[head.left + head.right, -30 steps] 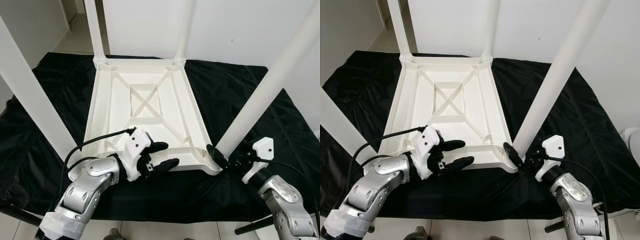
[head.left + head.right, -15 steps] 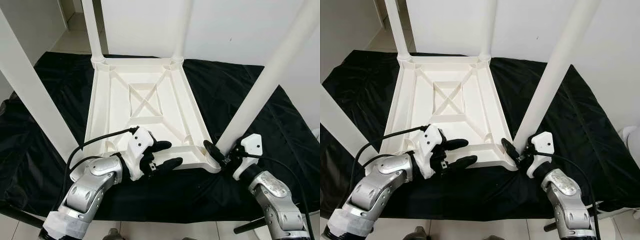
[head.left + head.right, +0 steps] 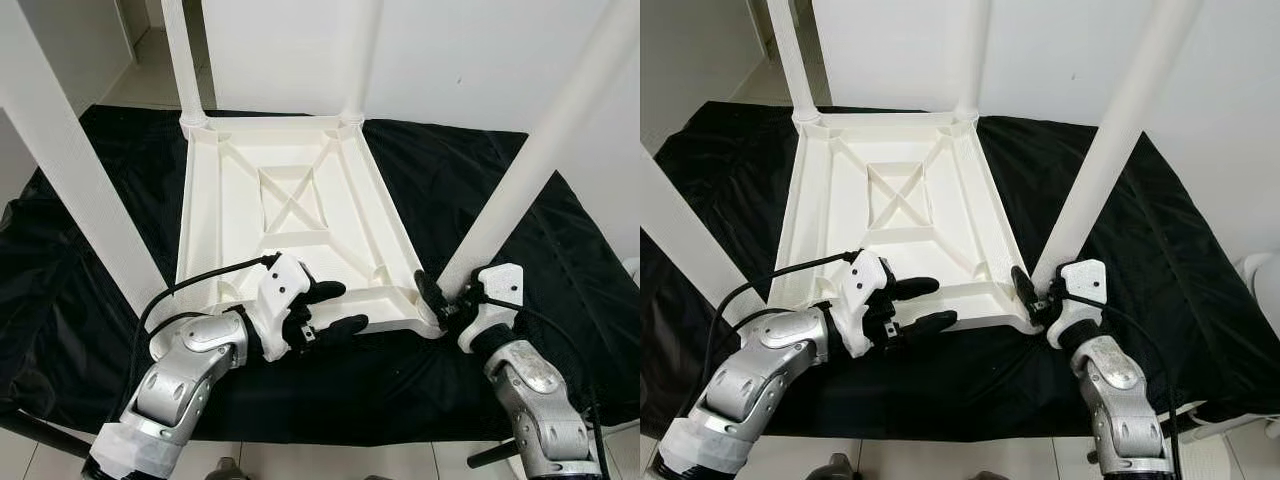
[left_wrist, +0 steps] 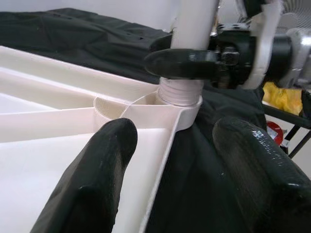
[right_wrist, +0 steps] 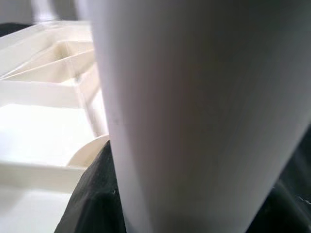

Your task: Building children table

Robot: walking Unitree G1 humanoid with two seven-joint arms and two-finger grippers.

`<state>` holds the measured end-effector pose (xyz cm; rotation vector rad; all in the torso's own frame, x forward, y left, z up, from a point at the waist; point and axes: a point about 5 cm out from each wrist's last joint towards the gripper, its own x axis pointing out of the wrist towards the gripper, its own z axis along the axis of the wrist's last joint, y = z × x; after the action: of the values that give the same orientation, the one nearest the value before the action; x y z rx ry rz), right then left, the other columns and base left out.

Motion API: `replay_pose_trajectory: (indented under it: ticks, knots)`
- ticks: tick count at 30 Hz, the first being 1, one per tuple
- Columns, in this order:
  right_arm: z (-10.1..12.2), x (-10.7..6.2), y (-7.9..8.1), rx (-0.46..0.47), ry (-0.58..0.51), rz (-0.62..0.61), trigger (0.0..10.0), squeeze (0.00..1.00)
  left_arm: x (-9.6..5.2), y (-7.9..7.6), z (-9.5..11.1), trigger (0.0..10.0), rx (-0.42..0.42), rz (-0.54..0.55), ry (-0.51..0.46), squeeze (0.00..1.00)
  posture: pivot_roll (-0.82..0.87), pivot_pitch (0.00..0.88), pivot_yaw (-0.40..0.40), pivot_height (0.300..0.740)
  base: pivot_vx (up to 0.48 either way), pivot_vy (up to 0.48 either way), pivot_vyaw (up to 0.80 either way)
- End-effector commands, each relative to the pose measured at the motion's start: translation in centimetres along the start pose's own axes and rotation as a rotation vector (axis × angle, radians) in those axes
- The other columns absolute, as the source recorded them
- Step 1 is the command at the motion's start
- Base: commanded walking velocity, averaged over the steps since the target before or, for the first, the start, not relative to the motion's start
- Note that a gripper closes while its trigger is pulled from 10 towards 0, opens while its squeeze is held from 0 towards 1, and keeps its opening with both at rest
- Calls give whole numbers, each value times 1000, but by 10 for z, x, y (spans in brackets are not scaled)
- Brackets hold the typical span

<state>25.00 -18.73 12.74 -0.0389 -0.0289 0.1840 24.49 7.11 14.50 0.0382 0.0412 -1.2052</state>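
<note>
While a white plastic children's table [image 3: 290, 215] lies upside down on a black cloth [image 3: 480, 190], its ribbed underside faces up and four white legs rise from its corners. Two far legs stand at the back corners, one on the left [image 3: 182, 60] and one on the right [image 3: 360, 60]. A near left leg [image 3: 75, 170] and a near right leg [image 3: 540, 150] slant up toward the camera.

The left end effector [image 3: 335, 310] sits at the near edge of the tabletop, close to the middle. Its two black fingers [image 4: 95, 179] are spread apart, one over the white rim and the other over the black cloth beside it, gripping nothing.

The right end effector [image 3: 445, 303] is at the near right corner, with its fingers closed around the base of the near right leg, just above the threaded socket [image 4: 181, 99] where the leg enters the tabletop. A black cable [image 3: 200, 280] loops over the left wrist. Pale floor tiles [image 3: 150, 60] show beyond the cloth on the far left.
</note>
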Motion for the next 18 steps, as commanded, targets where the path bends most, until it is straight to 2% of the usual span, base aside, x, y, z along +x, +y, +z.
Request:
replay_pose_trajectory:
  ticks: [1, 3, 4, 6, 10, 13, 15, 18]
  knots:
    - [-8, -2, -7, 5, 59, -181, 10000, 0, 2, 1, -2, 10000, 11, 47, 9, 0, 34, 10, -47, 740, 0, 0, 0]
    - [-10, 0, 1, 49, 67, -312, 10000, 0, 3, 1, -2, 10000, 13, 46, 5, 0, 33, 11, -48, 740, 0, 0, 0]
    - [-10, 0, 1, 49, 67, -312, 10000, 0, 3, 1, -2, 10000, 13, 46, 5, 0, 33, 11, -48, 740, 0, 0, 0]
    - [-13, 2, 12, 55, 88, -397, 10000, 0, 4, 0, -2, 10000, 14, 45, 1, 0, 33, 11, -50, 740, 0, 0, 0]
    - [-17, 5, 22, 66, 111, -486, 10000, 0, 4, -1, -2, 10000, 15, 46, -2, 0, 33, 14, -51, 740, 0, 0, 0]
    - [-17, 7, 27, 71, 115, -510, 10000, 0, 4, -1, -2, 10000, 13, 47, -4, 0, 37, 14, -51, 740, 0, 0, 0]
    - [-17, 13, 39, 86, 115, -493, 10000, 0, 5, -1, -1, 10000, 12, 53, -10, 0, 40, 14, -49, 740, 0, 0, 0]
    - [-16, 14, 42, 97, 108, -473, 10000, 0, 5, 0, -1, 10000, 15, 56, -13, 0, 40, 15, -50, 740, 0, 0, 0]
